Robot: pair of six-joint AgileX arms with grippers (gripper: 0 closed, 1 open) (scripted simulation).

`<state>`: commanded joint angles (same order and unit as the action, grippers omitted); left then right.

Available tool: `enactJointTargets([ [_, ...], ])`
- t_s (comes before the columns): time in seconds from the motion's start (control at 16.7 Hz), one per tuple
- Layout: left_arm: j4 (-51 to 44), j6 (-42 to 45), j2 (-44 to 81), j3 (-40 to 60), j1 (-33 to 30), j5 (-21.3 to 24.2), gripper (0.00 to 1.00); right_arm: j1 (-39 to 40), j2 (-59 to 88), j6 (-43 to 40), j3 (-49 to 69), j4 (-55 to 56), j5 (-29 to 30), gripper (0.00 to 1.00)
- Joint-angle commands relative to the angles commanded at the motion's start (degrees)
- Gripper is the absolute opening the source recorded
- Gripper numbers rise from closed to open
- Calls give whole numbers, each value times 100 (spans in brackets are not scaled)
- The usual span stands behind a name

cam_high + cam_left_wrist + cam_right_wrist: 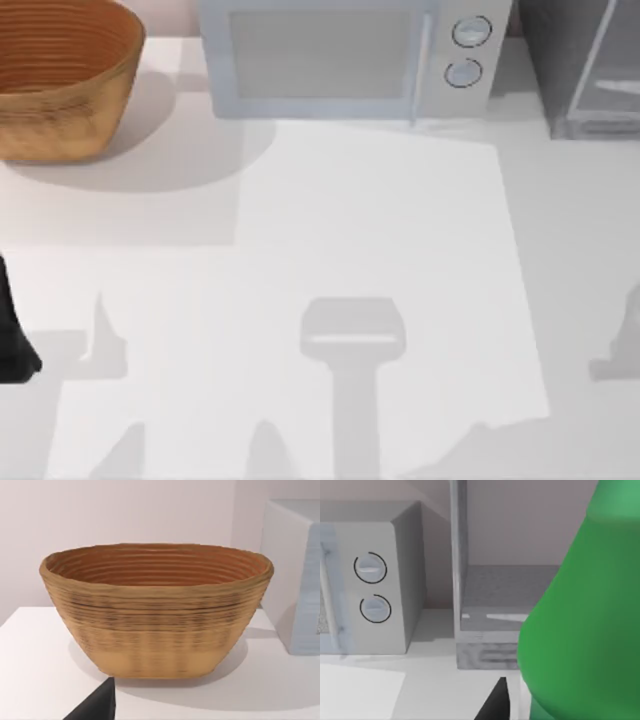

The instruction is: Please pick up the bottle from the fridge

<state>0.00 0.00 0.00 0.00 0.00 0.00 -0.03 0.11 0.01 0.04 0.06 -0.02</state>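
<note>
The green bottle (580,625) looms very close in the right wrist view, in front of the fridge (490,605). My right gripper (507,705) is shut on the bottle; one dark finger (495,702) lies against its lower side. Behind it the fridge's pale door frame stands upright beside a grey shelf. In the top view the dark grey fridge (585,70) stands at the back right corner. My left gripper (15,340) is parked at the table's left edge, and its dark tip (95,705) faces the basket.
A woven brown basket (60,80) sits at the back left of the table (330,230). A silver-white microwave (340,55) with two round knobs stands at the back centre, just left of the fridge.
</note>
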Motion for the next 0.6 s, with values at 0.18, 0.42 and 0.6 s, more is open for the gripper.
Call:
enactJointTargets([
  [0.18, 0, 0, 0, 0, 0, 0, 100, 3, -11, 0, -4, -6, 2, 0],
  [0.42, 0, 0, 0, 0, 0, 0, 100, 42, 64, 17, 40, 28, 43, 0],
  [0.6, 0, 0, 0, 0, 0, 0, 100, 540, 566, 83, 325, 252, 503, 0],
])
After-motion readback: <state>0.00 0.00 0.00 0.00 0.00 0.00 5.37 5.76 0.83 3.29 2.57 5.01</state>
